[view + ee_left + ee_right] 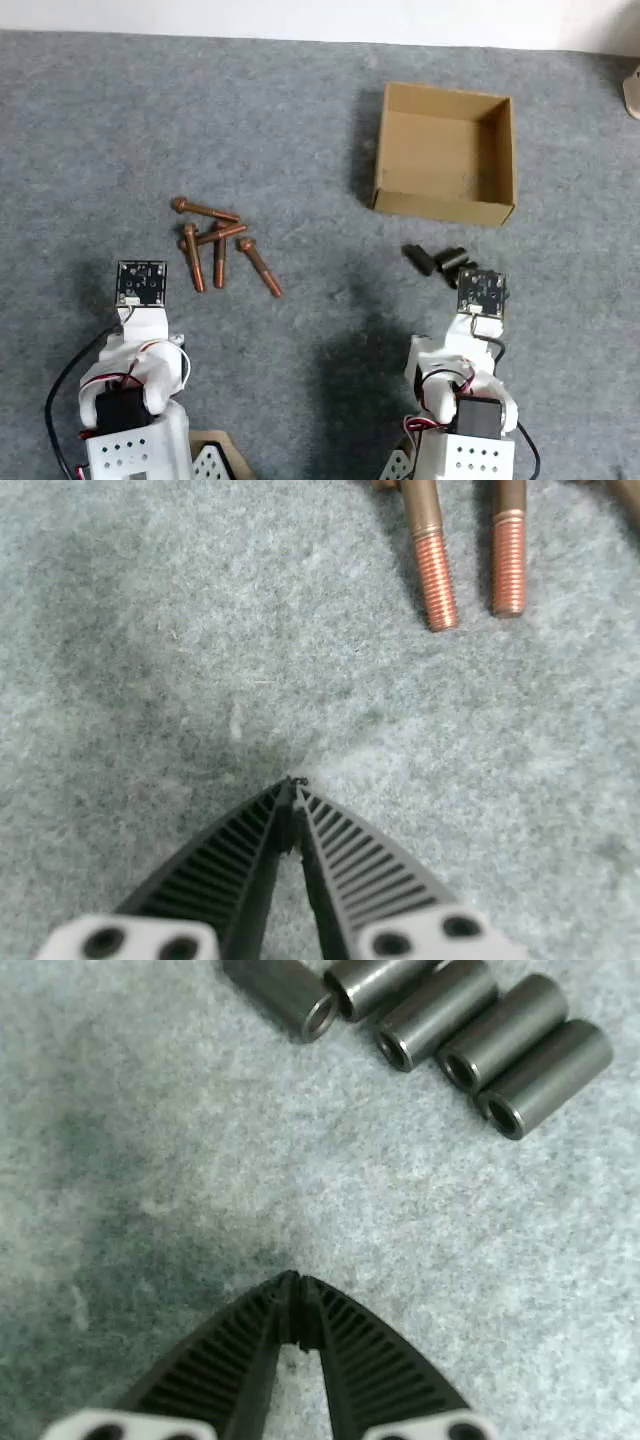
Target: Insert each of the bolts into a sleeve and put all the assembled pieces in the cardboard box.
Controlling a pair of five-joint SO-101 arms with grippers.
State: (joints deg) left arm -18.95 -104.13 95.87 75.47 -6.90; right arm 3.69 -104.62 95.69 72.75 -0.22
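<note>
High view: five copper bolts (220,260) lie heaped left of centre on the grey bench (300,120), some crossing. Dark sleeves (420,259) sit right of centre, just below the empty cardboard box (440,207).

Left wrist view: left gripper (293,790) closed, holding nothing, bolt ends upper right.

Right wrist view: right gripper (298,1285) closed and empty, sleeves in a touching row along the top.

Risk: the sleeves are round and packed, so nudging one likely rolls the others. Crossed bolts may drag neighbours along.

Bolts (220,258) and sleeves (419,260) lie outside the cardboard box (440,206).
</note>
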